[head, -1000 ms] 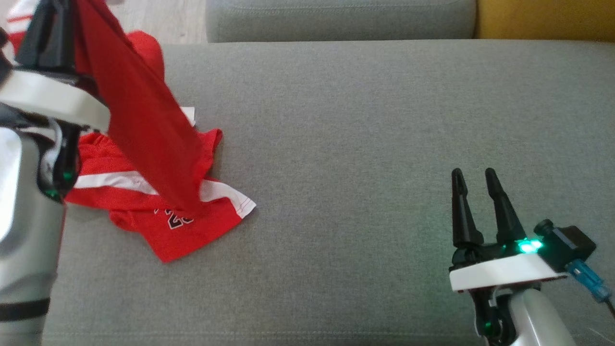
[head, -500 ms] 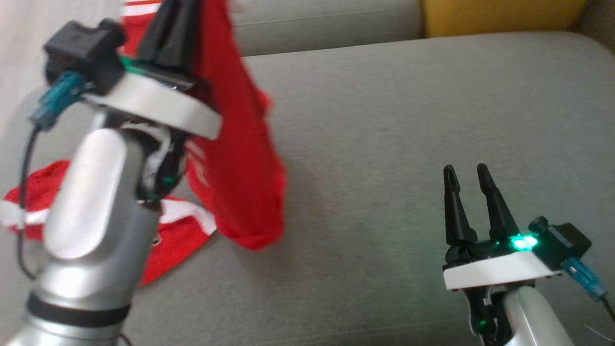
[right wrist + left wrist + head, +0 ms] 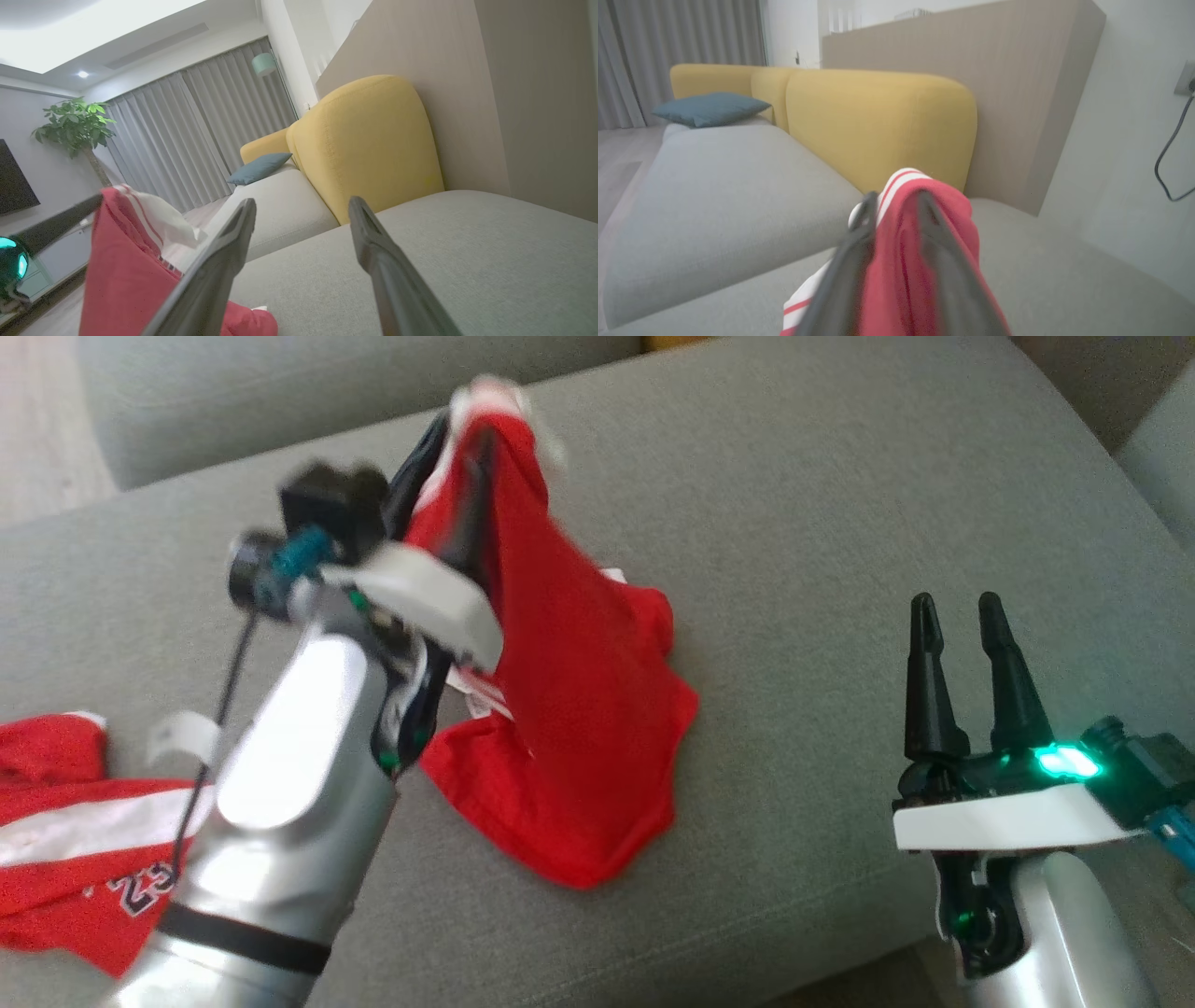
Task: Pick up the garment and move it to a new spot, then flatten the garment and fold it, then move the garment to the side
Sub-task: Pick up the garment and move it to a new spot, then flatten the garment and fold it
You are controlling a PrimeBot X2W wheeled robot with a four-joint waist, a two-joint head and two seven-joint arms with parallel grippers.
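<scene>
**A:** Where is the garment?

**B:** The red garment (image 3: 579,709) hangs in a long drape from the left end effector (image 3: 462,439), above the middle of the grey sofa seat (image 3: 822,504). Its white-striped edge is bunched up at the fingertips. Its lower part lies rumpled on the seat.

**A:** Is it clamped?

**B:** In the left wrist view the two dark fingers stand a little apart. Red cloth is packed between them and spills over the tip of one. I cannot tell whether they pinch it or it merely hangs there.

**A:** And the other arm?

**B:** The right end effector (image 3: 954,607) is at the lower right of the head view, well apart from the garment, with its fingers pointing up. They are spread wide. In its own wrist view bare grey seat shows between them, and the red drape is off to the left.

**A:** What else is around?

**B:** A second red garment (image 3: 65,840), with a white band and dark numerals, lies crumpled at the left of the seat. It is beside the left forearm and apart from the hanging one. A yellow backrest (image 3: 878,121) rises behind the seat. Farther along, a blue cushion (image 3: 710,107) lies on another grey seat, with grey curtains (image 3: 187,140) beyond.
</scene>
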